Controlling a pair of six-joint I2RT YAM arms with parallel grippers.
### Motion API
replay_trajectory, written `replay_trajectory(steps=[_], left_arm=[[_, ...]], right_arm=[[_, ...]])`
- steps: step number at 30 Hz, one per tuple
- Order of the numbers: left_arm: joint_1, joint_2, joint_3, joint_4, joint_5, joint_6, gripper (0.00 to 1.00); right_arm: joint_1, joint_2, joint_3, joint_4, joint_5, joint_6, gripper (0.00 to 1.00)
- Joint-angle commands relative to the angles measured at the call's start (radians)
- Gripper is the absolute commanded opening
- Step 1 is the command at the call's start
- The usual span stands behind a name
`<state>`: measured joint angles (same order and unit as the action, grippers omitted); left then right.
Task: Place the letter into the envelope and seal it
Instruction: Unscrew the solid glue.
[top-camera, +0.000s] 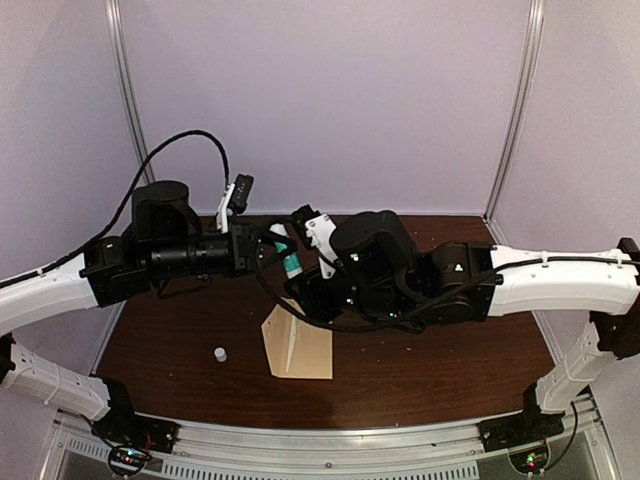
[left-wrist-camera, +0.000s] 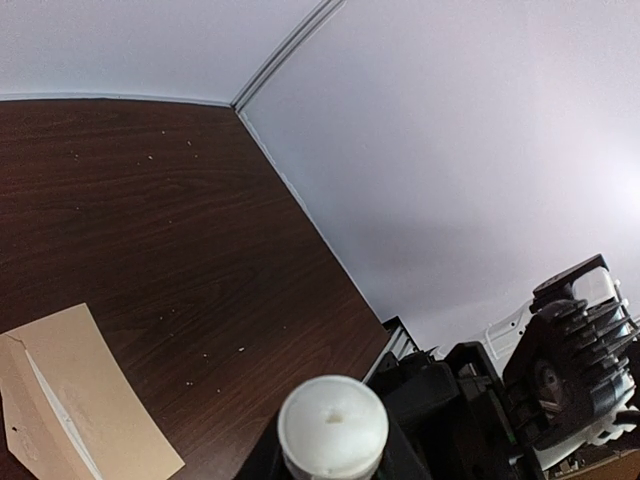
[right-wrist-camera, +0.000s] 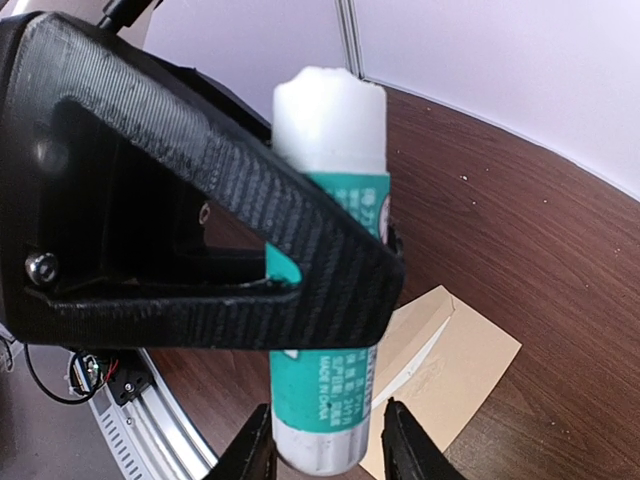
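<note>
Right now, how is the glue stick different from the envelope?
The glue stick is a round teal-and-white tube; the envelope is flat tan paper. The glue stick is held up in the air in the jaws of the left gripper; the envelope lies on the table.

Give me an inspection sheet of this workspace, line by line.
Surface: dark wood table, pale specks.
Job's things: envelope on the table, flap looks open; letter not seen separately.
Clutter: uncapped glue stick held aloft; small white cap on the table.
Pincers: left pincer shut on the glue stick; right pincer flanks its base, contact unclear.
Cables: black cable loops over the left arm.
Surroundings: pale walls, metal corner posts.
</note>
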<state>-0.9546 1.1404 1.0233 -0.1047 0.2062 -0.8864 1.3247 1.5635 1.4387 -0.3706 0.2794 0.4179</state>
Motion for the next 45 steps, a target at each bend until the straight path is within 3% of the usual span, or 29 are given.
replay_trajectory(steps=[1, 13, 24, 33, 45], left_arm=[[0.005, 0.008, -0.008, 0.069, 0.011, -0.006, 0.0], [0.005, 0.01, -0.009, 0.078, 0.028, -0.008, 0.0], [0.005, 0.022, -0.009, 0.08, 0.051, 0.015, 0.0], [0.005, 0.016, -0.011, 0.132, 0.173, 0.088, 0.0], [0.005, -0.005, -0.029, 0.269, 0.369, 0.142, 0.0]], right_arm=[[0.008, 0.018, 0.043, -0.01, 0.031, -0.016, 0.35], [0.01, 0.02, 0.046, -0.01, 0.047, -0.018, 0.32], [0.007, 0.005, 0.036, 0.022, -0.005, -0.023, 0.14], [-0.082, -0.123, -0.133, 0.287, -0.369, 0.059, 0.0], [-0.182, -0.196, -0.331, 0.775, -0.975, 0.279, 0.0]])
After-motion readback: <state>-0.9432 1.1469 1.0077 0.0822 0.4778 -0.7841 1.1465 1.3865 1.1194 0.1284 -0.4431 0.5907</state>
